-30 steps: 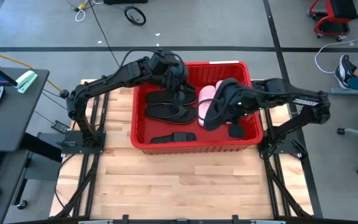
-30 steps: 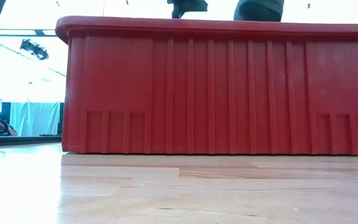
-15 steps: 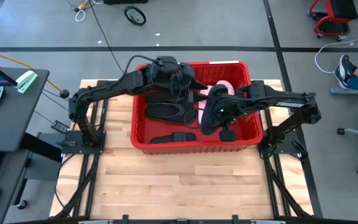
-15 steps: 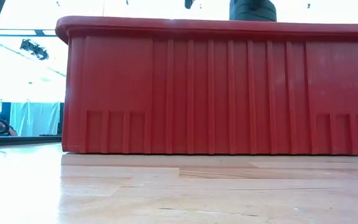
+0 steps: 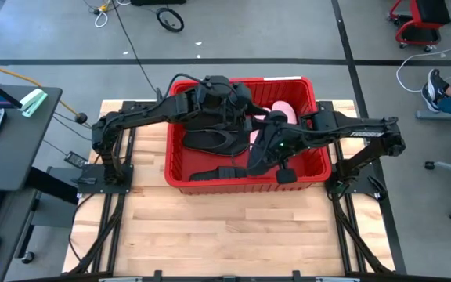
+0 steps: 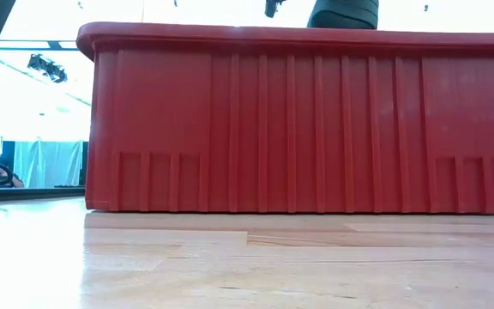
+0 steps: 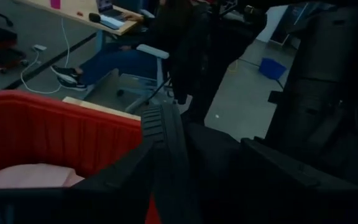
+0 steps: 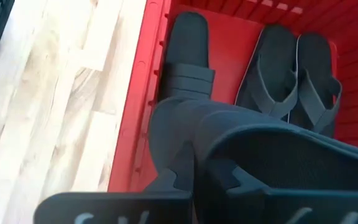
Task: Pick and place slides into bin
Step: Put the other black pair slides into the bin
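Red bin (image 5: 180, 168) at the far middle of the wooden table (image 5: 210, 227), both arms reaching in over its rim. Inside, seen from above: two black thong flip-flops (image 5: 214, 141) side by side toward the left half, a black broad-strap slide (image 5: 219, 173) lying along the near wall, pale pink slides (image 5: 282, 110) toward the far right corner, partly covered by the arms.

Right gripper (image 5: 258, 160) low over the bin's middle, closed on a second black broad-strap slide (image 8: 241, 149); in the right wrist view, that slide fills the foreground, pinched between the dark fingers (image 8: 114, 208), hanging above the lying slide (image 8: 188, 53) and the flip-flop pair (image 8: 294, 71), with the bin's wall (image 8: 138, 124) and the bare table (image 8: 55, 99) alongside.

Left gripper (image 5: 229, 102) over the bin's far middle. Its jaws are partly open; left wrist view mostly dark, a narrow ribbed black edge (image 7: 166, 155) running up the middle, a pink slide (image 7: 33, 177) against the red bin wall (image 7: 55, 134) beyond. Farther off in that view, a seated person's leg and shoe (image 7: 70, 76) by an office chair (image 7: 151, 59).

In the low view, only the bin's ribbed near wall (image 6: 307, 120) across the frame, dark arm parts (image 6: 341, 13) just above the rim; contents hidden.
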Robot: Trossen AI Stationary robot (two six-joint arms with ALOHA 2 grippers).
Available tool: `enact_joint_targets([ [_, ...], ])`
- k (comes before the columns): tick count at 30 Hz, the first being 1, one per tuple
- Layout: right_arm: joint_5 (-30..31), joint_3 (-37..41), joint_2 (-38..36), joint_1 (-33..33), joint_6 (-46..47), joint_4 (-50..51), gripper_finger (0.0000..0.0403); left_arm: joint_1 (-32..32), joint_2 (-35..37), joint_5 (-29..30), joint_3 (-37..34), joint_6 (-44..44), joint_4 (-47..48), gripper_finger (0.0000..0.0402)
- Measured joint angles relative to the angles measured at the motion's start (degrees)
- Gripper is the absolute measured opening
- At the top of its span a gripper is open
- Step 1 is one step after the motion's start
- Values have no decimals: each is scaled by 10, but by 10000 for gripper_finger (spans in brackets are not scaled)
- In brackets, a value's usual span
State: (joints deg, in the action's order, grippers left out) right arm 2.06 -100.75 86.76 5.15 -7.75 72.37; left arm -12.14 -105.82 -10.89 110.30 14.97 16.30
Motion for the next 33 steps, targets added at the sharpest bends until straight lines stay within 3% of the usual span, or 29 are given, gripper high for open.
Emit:
enact_joint_targets([
  [13,7,0,-2,10,0,18,10,-1,0,8,1,-5,16,267],
  [21,81,0,-15,10,2,52,9,-16,2,56,-2,-38,29,286],
  [33,70,0,-14,10,-22,-7,9,-17,0,50,-2,-37,23,286],
])
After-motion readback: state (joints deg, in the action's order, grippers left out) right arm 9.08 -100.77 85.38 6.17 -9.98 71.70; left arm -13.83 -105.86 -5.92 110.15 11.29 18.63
